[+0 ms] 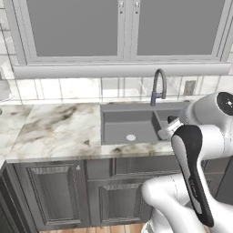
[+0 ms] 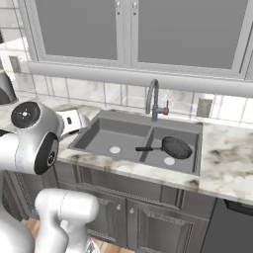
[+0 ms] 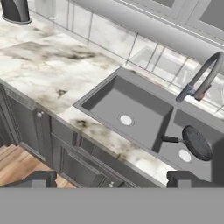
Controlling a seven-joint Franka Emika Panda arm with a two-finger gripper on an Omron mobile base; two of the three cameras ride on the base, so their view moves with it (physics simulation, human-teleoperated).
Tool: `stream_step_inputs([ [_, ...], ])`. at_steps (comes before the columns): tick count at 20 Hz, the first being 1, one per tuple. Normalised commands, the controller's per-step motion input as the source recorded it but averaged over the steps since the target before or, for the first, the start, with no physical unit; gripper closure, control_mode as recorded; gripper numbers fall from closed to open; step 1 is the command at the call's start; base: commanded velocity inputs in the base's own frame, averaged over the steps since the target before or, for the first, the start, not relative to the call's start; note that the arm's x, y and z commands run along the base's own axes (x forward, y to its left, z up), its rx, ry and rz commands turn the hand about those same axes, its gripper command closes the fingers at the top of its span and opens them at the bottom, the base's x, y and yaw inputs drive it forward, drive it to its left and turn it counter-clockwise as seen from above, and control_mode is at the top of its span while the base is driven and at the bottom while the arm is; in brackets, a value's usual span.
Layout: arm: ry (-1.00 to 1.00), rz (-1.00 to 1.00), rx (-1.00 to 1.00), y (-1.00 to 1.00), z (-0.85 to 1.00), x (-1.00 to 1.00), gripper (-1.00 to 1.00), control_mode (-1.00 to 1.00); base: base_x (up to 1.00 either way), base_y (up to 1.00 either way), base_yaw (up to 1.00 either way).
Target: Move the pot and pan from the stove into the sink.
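The small shallow dark grey frying pan (image 2: 177,147) lies inside the grey rectangular double-basin sink (image 2: 101,118), in the right-hand basin, tipped up against the basin's far side with its long thin dark handle pointing toward the divider between the two basins. In the hand view the pan (image 3: 197,143) sits ahead of the tool (image 3: 112,178) and off to its right, well apart from it and lower down, with nothing of the tool touching it. The tool's two dark finger tips (image 3: 40,178) stand wide apart at the bottom of that view, and nothing is held between them. The left basin, with its pale round drain, lies more directly ahead of the tool. The dark arched gooseneck faucet (image 2: 154,100) rises behind the sink, beyond the pan as the tool looks at it. The marbled white and brown stone bench (image 1: 54,127) that carries the sink spreads ahead of the tool and to its left. Dark grey panelled cabinet doors (image 1: 54,191) run beneath the bench, below and close in front of the tool. Behind the faucet a pale tiled wall (image 1: 68,87) carries a wide window with grey panes (image 1: 75,27).
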Motion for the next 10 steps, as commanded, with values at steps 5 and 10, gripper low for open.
stream_step_inputs([
  [5, 0.0, 0.0, 0.0, 0.0, 0.0, 0.0, -1.0, 1.0, -0.36, 0.24, 0.3],
  [10, 0.0, 0.0, 0.0, 0.0, 0.0, 0.0, -1.0, 1.0, -0.31, 0.13, 0.37],
])
